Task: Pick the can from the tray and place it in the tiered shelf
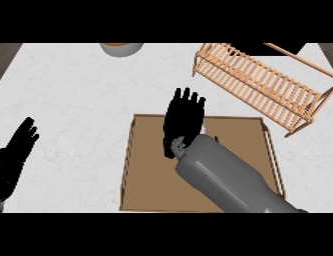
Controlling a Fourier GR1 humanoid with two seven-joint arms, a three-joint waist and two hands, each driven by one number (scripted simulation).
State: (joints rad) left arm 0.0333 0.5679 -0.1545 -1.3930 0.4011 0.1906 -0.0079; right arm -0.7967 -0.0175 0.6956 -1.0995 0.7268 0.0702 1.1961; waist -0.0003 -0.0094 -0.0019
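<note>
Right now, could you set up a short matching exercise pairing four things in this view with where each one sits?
Things:
1. tray
2. shelf
3. left hand
4. bowl

Places:
A. top edge, only partly in view
B. upper right of the counter
C. left edge, open
D. centre, under the right hand

Pairs: 1-D, 2-B, 3-C, 4-A
</note>
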